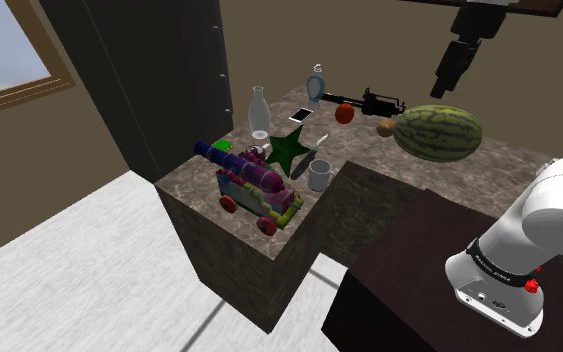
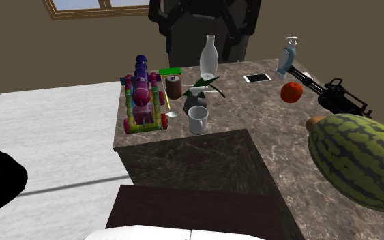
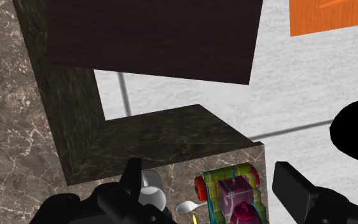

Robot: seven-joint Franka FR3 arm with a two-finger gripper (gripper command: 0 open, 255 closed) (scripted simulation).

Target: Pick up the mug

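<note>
Mug (image 1: 319, 175), white, upright, not yet lifted
On worktop (image 1: 369, 192) near its edge, just beside toy cannon (image 1: 257, 188); tool (image 1: 452, 68) high, well apart, fingers spread, empty; best lowered straight astride rim, avoiding cannon

1. A dark brown marbled stone counter (image 1: 369, 192) lies well below the gripper (image 1: 447, 78).
2. A white mug (image 3: 153, 191) and a multicoloured toy cannon (image 3: 234, 192) stand on it, seen between the parted fingers (image 3: 133, 181).
3. A striped green watermelon (image 1: 437, 132) rests under the gripper in the shoulder view.
</note>
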